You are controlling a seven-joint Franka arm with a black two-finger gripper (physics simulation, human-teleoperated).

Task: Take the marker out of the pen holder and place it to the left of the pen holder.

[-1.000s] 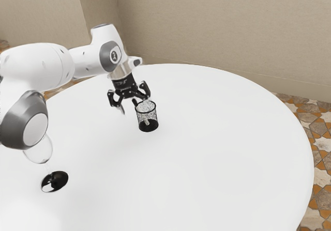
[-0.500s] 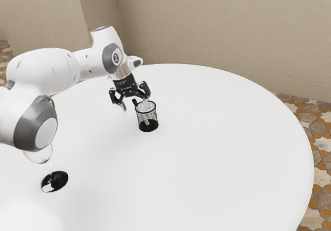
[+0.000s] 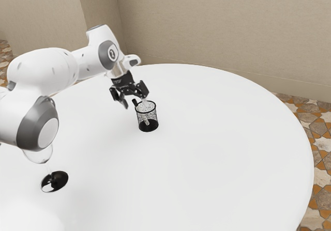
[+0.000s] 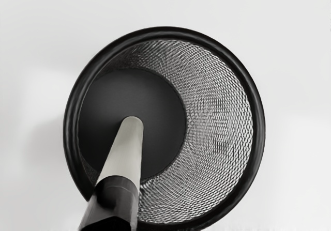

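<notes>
Fingers [image 3: 124, 102], parted, have tilted near the marker [image 4: 124, 153].

There is one round white worktop [image 3: 207, 153], and on it I count three things of three different kinds: one mesh pen holder [image 3: 148, 125], one marker [image 4: 123, 151] and one clear stemmed glass [image 3: 60, 180] with one dark round foot. The pen holder contains just one thing, that single marker, made up of one pale length and one black length. There is one white robot arm [image 3: 44, 68], ending in two black fingers [image 3: 124, 103].
</notes>
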